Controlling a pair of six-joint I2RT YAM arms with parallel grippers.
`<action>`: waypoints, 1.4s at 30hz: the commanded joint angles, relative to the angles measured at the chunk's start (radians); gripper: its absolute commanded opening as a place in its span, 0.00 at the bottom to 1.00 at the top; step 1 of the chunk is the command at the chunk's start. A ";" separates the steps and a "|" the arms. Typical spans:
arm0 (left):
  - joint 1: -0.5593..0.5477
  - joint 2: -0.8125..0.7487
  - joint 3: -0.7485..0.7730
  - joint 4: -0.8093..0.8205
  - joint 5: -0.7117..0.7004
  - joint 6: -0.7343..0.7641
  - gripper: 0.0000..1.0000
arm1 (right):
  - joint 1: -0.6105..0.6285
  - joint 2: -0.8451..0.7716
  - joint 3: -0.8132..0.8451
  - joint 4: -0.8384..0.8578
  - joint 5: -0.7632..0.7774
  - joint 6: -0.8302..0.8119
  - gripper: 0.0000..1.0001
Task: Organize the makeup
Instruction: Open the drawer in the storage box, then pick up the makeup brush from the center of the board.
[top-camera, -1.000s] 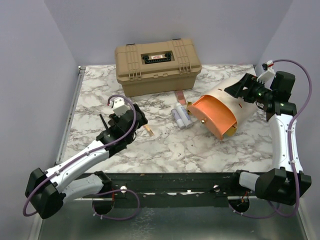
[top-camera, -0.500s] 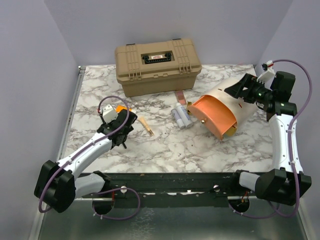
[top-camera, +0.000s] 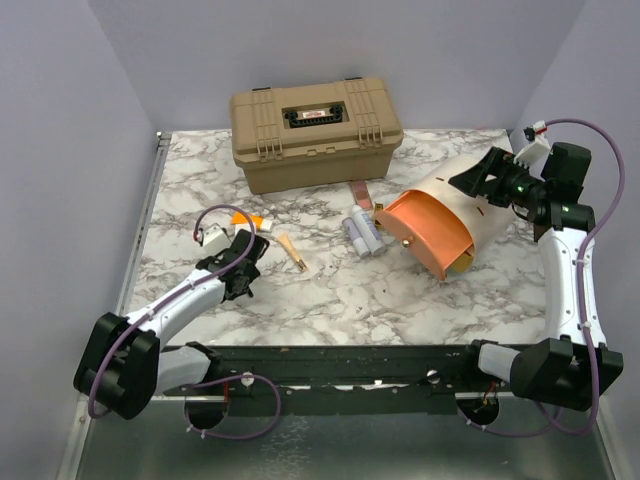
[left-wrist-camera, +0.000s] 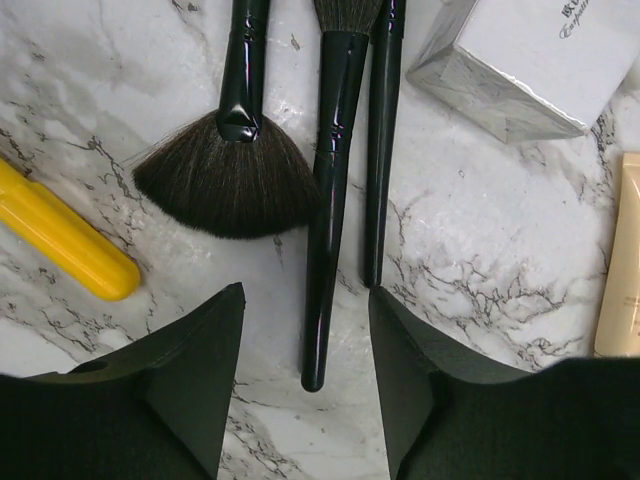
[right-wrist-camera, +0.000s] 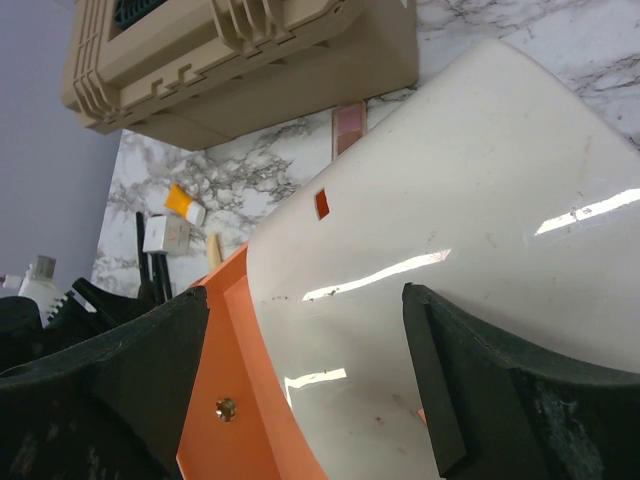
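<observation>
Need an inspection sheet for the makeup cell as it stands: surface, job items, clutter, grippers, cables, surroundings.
Surface: marble tabletop, no spills seen.
Job's things: black brushes, yellow pencil and white box under the left wrist; orange tube, beige squeeze tube, pale tubes and rose-gold stick loose mid-table.
Clutter: tan hard case, closed, at the back; cream organizer with its orange drawer open.
Grippers: left gripper open, straddling a black brush handle; right gripper open above the organizer, holding nothing.
Cables: purple cables looped along both arms.
Surroundings: plain pale walls; nothing else seen.
</observation>
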 joint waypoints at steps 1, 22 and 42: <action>0.006 0.040 0.015 0.044 -0.015 0.045 0.52 | 0.006 0.026 -0.026 -0.156 0.015 -0.002 0.86; 0.006 0.075 -0.051 0.120 0.032 0.012 0.29 | 0.006 0.017 -0.038 -0.152 0.020 0.003 0.86; 0.006 0.089 -0.066 0.158 0.078 0.057 0.00 | 0.005 0.018 -0.040 -0.152 0.016 0.009 0.86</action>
